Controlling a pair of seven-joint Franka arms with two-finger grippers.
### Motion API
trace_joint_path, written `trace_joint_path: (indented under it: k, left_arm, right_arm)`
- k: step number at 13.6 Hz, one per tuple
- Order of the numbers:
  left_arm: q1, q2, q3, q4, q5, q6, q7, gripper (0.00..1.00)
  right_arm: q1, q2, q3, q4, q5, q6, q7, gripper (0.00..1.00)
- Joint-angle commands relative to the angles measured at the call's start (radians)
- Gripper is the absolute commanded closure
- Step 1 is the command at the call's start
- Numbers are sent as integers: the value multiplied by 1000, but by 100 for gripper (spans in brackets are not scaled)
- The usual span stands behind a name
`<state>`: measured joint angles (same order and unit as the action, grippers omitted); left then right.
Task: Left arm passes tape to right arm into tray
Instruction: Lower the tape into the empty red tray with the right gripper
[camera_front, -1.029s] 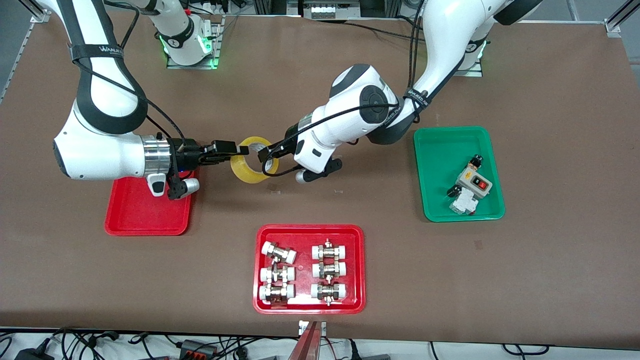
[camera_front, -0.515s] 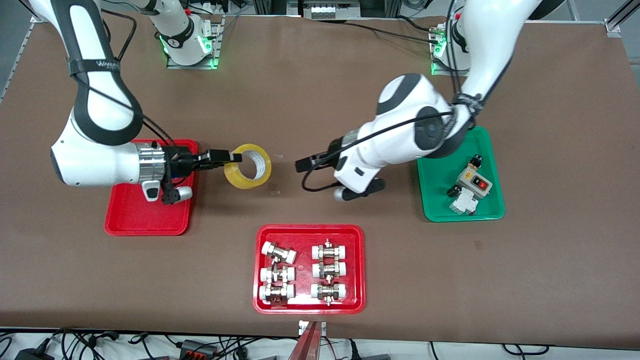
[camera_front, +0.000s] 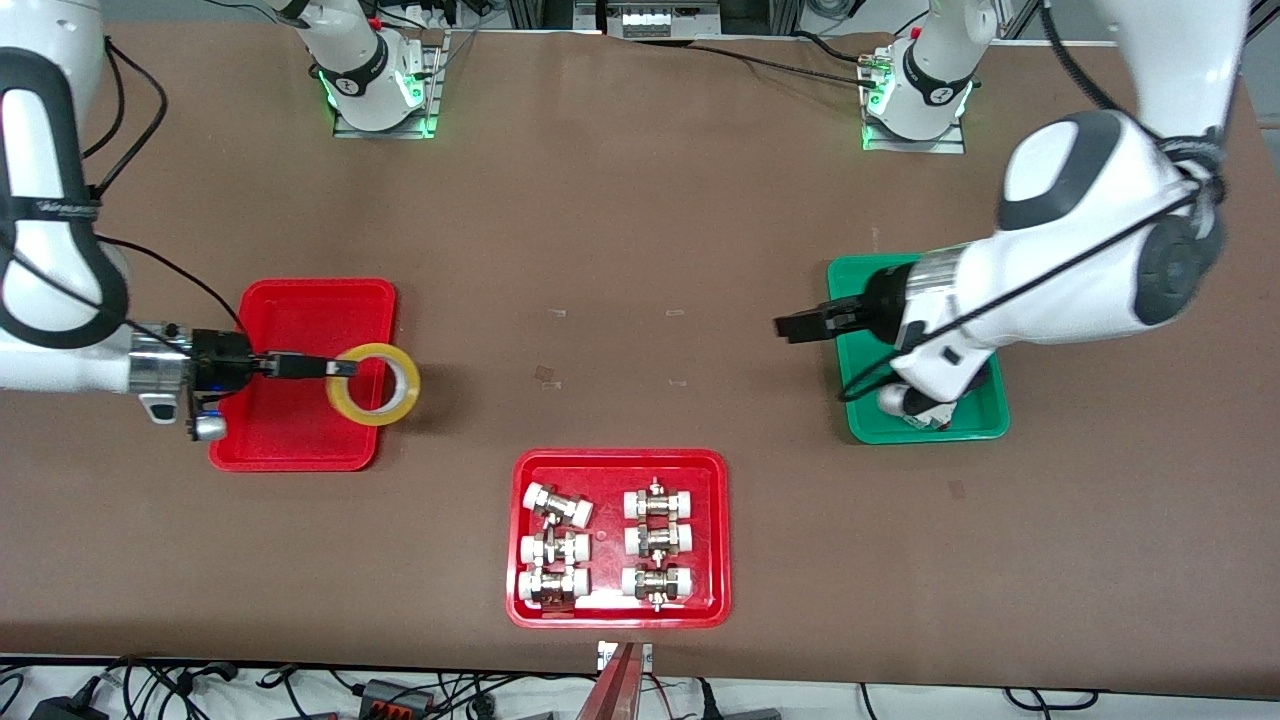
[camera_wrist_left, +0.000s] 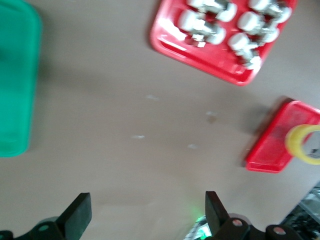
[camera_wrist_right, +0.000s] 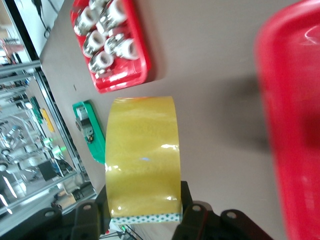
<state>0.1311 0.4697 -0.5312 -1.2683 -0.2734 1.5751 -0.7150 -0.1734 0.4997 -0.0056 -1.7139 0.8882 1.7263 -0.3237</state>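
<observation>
Front view: nearest the camera sits the red tray of white-capped fittings (camera_front: 620, 537). Farther off, the right gripper (camera_front: 335, 368), clamped on the tape (camera_front: 373, 384), holds the roll over the plain red tray (camera_front: 310, 310) edge, still on the move. The left gripper (camera_front: 795, 326), jaws spread and empty, hangs over the table beside the green tray (camera_front: 870, 275), whose contents are largely hidden by the arm.

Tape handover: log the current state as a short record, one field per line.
tape: held in the air, over the plain red tray's edge
right gripper: shut on the tape's wall
left gripper: open, holding nothing, over the table beside the green tray
plain red tray: nothing lying in it
tray of fittings: nearest the front camera
</observation>
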Motion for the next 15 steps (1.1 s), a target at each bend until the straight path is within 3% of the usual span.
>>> trace_joint_path:
  k: [1, 5, 9, 15]
  left_arm:
    - [22, -72, -12, -16, 170, -97, 69, 0]
    - [90, -128, 2, -16, 295, -204, 346, 0]
    - [107, -144, 4, -19, 338, -225, 379, 0]
    - [105, -144, -6, -16, 342, -233, 374, 0]
  right_arm:
    - [-115, 51, 19, -1, 2, -52, -104, 65]
    - [-225, 126, 19, 5, -32, -99, -256, 65]
    - [-285, 192, 19, 3, -51, -128, -373, 65]
    - [-307, 206, 19, 10, -109, -123, -417, 64]
